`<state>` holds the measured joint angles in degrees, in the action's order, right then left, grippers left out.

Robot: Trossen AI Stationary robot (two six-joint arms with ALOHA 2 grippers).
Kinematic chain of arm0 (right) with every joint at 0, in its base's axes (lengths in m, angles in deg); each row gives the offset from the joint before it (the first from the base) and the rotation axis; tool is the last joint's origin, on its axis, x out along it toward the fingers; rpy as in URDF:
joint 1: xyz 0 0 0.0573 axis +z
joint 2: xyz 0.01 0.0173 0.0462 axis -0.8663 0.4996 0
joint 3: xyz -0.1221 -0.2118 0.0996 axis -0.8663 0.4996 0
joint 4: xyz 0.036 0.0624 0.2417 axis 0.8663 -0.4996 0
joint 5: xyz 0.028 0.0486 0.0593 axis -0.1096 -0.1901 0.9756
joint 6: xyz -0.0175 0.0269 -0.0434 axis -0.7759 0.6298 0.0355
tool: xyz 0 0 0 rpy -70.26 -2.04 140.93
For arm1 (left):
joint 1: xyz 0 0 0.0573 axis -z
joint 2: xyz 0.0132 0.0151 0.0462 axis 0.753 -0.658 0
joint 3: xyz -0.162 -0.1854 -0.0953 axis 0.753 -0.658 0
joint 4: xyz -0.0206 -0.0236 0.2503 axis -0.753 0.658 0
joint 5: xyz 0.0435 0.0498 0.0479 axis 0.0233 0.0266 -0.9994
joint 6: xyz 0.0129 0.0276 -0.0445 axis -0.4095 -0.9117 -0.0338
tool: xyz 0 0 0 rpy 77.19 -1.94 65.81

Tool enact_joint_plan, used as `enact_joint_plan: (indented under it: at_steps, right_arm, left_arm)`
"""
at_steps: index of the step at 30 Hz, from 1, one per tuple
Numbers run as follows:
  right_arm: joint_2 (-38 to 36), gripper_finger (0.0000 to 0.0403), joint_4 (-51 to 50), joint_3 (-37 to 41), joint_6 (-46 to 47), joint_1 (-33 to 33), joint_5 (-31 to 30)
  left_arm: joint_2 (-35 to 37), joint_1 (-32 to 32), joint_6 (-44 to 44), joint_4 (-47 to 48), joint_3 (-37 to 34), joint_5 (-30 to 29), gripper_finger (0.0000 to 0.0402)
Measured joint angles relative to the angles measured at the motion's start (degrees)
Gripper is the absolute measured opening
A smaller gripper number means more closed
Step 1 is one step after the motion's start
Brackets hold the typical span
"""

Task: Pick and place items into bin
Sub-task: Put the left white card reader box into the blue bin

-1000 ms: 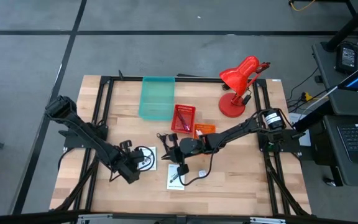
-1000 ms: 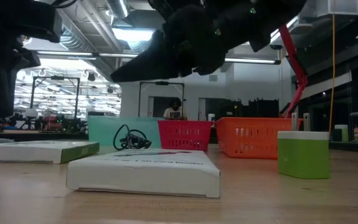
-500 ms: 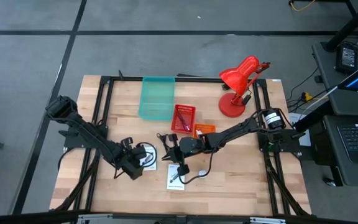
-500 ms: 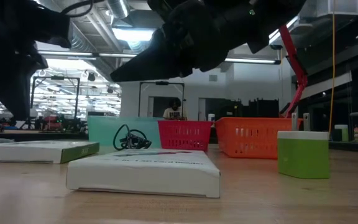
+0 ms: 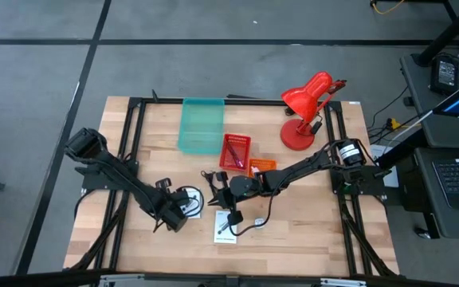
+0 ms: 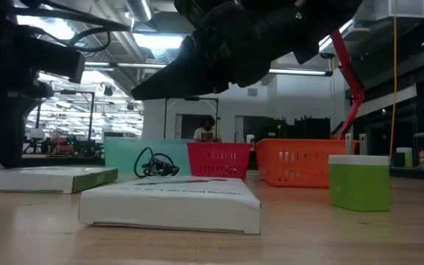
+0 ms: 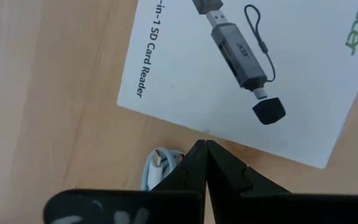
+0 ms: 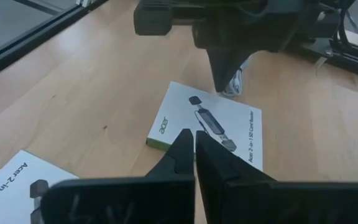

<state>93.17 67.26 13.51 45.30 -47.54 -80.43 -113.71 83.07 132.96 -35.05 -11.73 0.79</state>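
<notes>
Two white cards are flat boxes with black print. One box point(image 5: 196, 209) point(image 7: 241, 81) point(image 8: 229, 121) lies flat on the table under my left gripper. The other point(image 5: 225, 227) point(image 6: 171, 202) lies flat nearer the table's near edge. My left gripper point(image 5: 174, 217) point(image 7: 204, 144) is shut and points down at the first box's edge, beside a small bluish-white piece point(image 7: 157, 169) point(image 8: 238, 81) lying on the wood. My right gripper point(image 5: 216, 182) point(image 8: 194, 134) is shut and hangs above the table, right of that box. A coiled black cable point(image 6: 157, 163) lies behind the boxes. My left gripper points down from above with its shut tips at the edge point(image 7: 199, 132) of the white box, next to the bluish-white piece. I cannot tell whether the tips touch the box, the piece or the table.
A teal bin point(image 5: 202, 123) stands at the far middle, with a red basket point(image 5: 235, 150) and an orange basket point(image 5: 261, 166) beside it. The red desk lamp point(image 5: 305, 112) stands at the far right. A green-and-white block point(image 6: 358, 182) sits on the right. Black frame rails border the table.
My left arm has swung a little toward the table's right and its gripper has tipped down onto the edge of the left white box. My right arm and both boxes have stayed where they were.
</notes>
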Motion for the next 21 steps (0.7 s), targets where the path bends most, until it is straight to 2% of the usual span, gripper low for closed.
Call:
enact_joint_plan:
  at_steps: [21]
  right_arm:
    - [0.00,0.0000,0.00,0.02,0.00,-0.48,-0.04]
  left_arm:
    - [-0.06,0.00,-0.77,-0.25,0.00,-0.39,0.0002]
